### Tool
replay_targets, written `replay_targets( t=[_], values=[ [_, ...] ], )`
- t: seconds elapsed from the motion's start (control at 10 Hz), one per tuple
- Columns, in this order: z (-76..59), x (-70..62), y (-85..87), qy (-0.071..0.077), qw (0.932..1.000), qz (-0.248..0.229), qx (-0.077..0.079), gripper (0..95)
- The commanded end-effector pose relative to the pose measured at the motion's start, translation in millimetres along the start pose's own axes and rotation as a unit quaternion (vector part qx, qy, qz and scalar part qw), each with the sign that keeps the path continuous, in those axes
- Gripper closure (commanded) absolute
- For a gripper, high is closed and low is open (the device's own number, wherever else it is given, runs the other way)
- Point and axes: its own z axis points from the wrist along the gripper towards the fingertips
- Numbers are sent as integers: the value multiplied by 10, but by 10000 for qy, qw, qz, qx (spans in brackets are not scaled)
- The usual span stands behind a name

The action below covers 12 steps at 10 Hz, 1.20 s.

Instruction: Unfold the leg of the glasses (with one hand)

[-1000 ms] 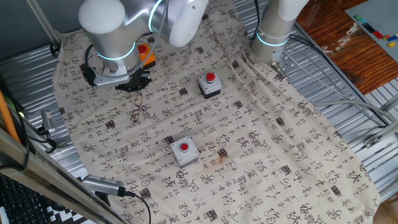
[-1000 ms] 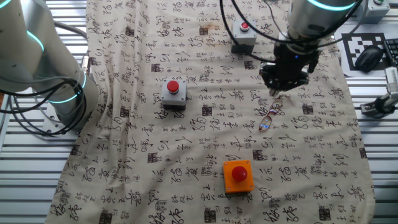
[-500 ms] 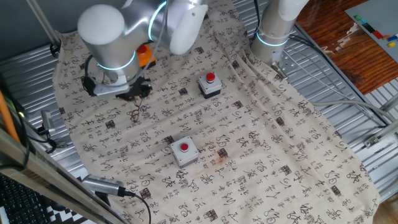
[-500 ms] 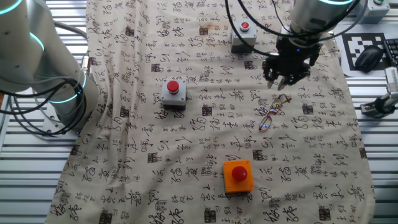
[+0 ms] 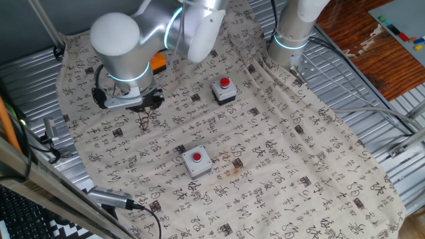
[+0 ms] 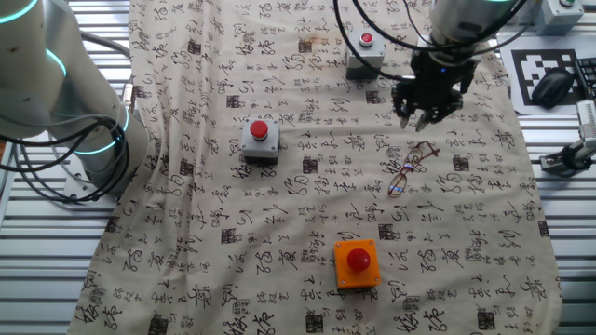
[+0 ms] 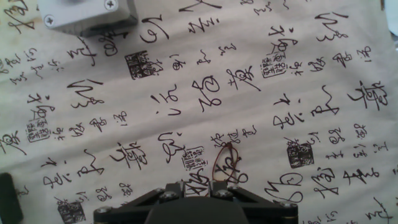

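The glasses lie on the printed cloth, thin dark reddish-brown wire, with one leg angled out toward the gripper. In one fixed view the glasses lie just below the hand. My gripper hovers above and just beyond them, not touching, with its fingers spread and nothing between them. In the hand view one lens of the glasses shows right in front of the gripper; the rest of the frame is hidden under the hand.
A grey box with a red button stands at mid cloth, another grey button box beside the gripper, and an orange button box nearer the front. A second arm's base stands at the left. A mouse lies off the cloth.
My gripper has come down a little and drawn back toward the far grey box. The glasses stay on the cloth with one leg now swung out.
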Motion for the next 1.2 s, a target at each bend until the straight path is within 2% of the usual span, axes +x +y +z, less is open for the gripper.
replay_targets(
  t=[0.1,0.2,0.4,0.5,0.6,0.9,1.2],
  values=[
    [9,-22,-44,13,9999,-122,105,760],
    [10,-20,-42,9,9999,-107,94,760],
    [20,7,-3,-107,9998,142,18,760],
    [-11,35,87,-197,9996,221,-29,760],
    [-44,52,177,-202,9994,295,-38,760],
    [-44,52,177,-148,9969,768,-40,760],
    [-40,43,152,-92,9969,774,-37,760]
  ],
)
